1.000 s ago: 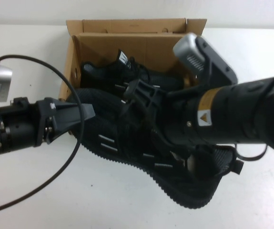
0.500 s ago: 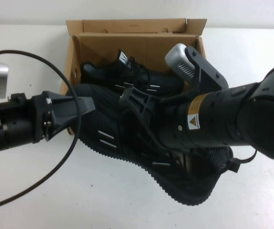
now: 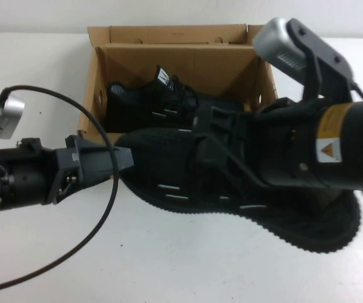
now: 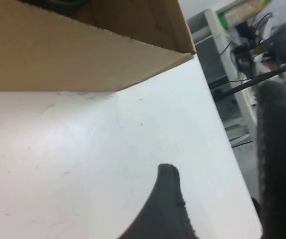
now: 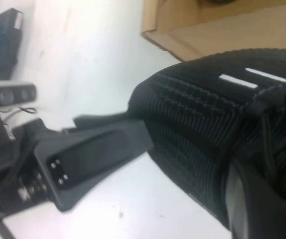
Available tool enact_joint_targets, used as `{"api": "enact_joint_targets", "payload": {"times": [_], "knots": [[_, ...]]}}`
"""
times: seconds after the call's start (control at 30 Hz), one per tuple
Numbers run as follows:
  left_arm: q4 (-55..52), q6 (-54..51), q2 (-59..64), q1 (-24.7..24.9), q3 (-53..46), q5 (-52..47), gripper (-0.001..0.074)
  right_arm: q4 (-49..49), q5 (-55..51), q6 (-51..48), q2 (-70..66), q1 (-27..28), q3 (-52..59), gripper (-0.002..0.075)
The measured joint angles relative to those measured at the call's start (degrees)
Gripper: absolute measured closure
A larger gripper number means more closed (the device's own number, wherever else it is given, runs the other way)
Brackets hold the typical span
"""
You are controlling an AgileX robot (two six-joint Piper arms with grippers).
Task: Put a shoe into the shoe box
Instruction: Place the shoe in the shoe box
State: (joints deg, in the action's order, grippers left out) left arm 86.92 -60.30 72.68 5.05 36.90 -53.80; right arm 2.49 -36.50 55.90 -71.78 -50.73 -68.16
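Shoe (image 3: 187, 167) now higher and further right than a moment ago, toe level, out front of shoe box (image 3: 181, 44). Right tool (image 3: 222, 148) apparently clamped on its laces. Left tool (image 3: 121, 158) at toe, grip unclear. Twin sneaker (image 3: 156, 98) already boxed.

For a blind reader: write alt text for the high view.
The right gripper holds the shoe in front of the shoe box, which already holds a twin sneaker. The left gripper points at the shoe's toe.
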Motion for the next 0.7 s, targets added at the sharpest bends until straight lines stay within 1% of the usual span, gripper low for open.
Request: {"api": "enact_joint_targets", "payload": {"times": [0.17, 0.23, 0.27, 0.3, 0.37, 0.4, 0.43, 0.47, 0.53, 0.7], "knots": [[0.26, -4.98, 0.0, 0.1, 0.0, 1.78, 0.0197, 3.18, -4.11, -0.36, 2.46, 0.0, 0.0, 0.0726], [0.94, -7.43, 0.0, 0.1, 0.0, 2.61, 0.0227, 4.71, -4.36, -0.45, 2.71, 0.15, 0.0, 0.0726], [0.94, -7.99, 0.0, 0.1, 0.0, 3.07, 0.0258, 4.72, -4.36, -0.45, 2.75, 0.67, 0.0, 0.0726], [0.57, -8.54, 0.0, 0.1, 0.0, 3.89, 0.0314, 4.72, -4.36, -0.45, 2.75, 1.44, 0.0, 0.0726], [-1.77, -9.2, 0.0, 0.1, 0.0, 6.18, 0.0463, 4.61, -4.41, -0.45, 2.75, 3.57, 0.0, 0.0726], [-3.14, -9.31, 0.0, 0.1, 0.0, 7.57, 0.0555, 4.62, -4.41, -0.45, 2.75, 4.99, 0.0, 0.0726], [-4.29, -9.42, 0.0, 0.1, 0.0, 8.76, 0.0617, 4.62, -4.41, -0.65, 2.75, 6.47, 0.0, 0.0726], [-4.74, -9.51, -0.11, 0.1, 0.0, 9.67, 0.0659, 4.62, -4.29, -1.32, 2.75, 7.66, 0.0, 0.0726], [-5.75, -9.74, -0.65, 0.1, 0.13, 10.63, 0.0704, 3.14, -3.15, -5.78, 2.75, 10.49, 0.0, 0.0727], [-8.61, -10.42, -4.53, 0.1, 1.73, 13.97, 0.0732, -7.36, 0.98, -18.4, 1.62, 15.88, 0.0, 0.0727]]}}
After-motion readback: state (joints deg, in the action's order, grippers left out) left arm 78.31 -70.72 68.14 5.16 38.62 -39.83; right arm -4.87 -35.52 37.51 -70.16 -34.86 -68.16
